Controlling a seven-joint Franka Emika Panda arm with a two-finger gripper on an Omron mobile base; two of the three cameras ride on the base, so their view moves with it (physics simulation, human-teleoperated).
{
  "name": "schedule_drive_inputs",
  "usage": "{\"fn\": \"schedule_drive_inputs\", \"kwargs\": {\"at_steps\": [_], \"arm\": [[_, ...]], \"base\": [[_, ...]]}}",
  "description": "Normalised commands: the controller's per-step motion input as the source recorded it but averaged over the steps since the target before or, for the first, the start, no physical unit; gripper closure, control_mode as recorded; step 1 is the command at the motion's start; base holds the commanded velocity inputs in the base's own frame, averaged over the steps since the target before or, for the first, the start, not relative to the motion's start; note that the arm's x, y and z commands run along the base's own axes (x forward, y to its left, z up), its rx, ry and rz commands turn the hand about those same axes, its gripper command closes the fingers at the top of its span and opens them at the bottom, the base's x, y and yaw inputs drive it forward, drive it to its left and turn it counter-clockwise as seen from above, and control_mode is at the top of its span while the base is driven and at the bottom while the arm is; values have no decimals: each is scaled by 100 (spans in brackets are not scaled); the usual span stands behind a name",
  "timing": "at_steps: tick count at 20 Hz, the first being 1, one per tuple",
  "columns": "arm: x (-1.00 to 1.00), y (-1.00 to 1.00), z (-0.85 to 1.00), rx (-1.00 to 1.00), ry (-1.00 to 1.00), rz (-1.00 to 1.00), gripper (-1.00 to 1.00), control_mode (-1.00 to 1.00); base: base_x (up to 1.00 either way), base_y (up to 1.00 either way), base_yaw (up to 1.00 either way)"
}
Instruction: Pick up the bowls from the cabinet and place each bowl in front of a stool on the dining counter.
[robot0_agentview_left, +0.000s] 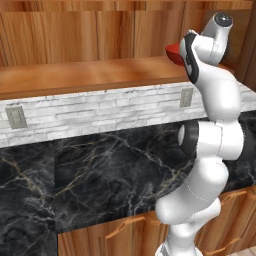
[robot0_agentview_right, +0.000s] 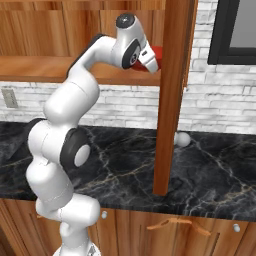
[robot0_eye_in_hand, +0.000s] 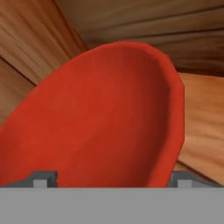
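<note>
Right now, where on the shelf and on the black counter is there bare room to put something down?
The plank shelf is bare along its left and middle. Its right end is crowded: the red bowl and the gripper sit there by the wooden post. The black counter below the brick wall is bare too.

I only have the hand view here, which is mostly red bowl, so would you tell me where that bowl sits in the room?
Observer: The red bowl sits on the plank shelf of the wood-panelled cabinet, at its right end.
Operator: Thank you. What lies below that shelf?
Observer: A white brick backsplash, then a black marble wall counter.
Operator: Is anything standing on that counter?
Observer: I see nothing standing there.
</note>
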Motion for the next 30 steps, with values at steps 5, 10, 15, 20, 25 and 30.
{"fn": "schedule_drive_inputs", "kwargs": {"at_steps": [5,10,15,20,25,30], "arm": [[11,-13,-20,0,9,-7,-100,-100],[4,-6,-65,0,3,-8,100,-100],[5,0,-40,0,0,-3,100,-100],[-48,0,-1,0,1,0,100,-100],[-100,33,-19,0,1,0,100,-100],[-100,58,-34,0,-10,4,100,-100]], "base": [[0,0,0],[0,0,0],[0,0,0],[0,0,0],[0,0,0],[0,0,0]]}}
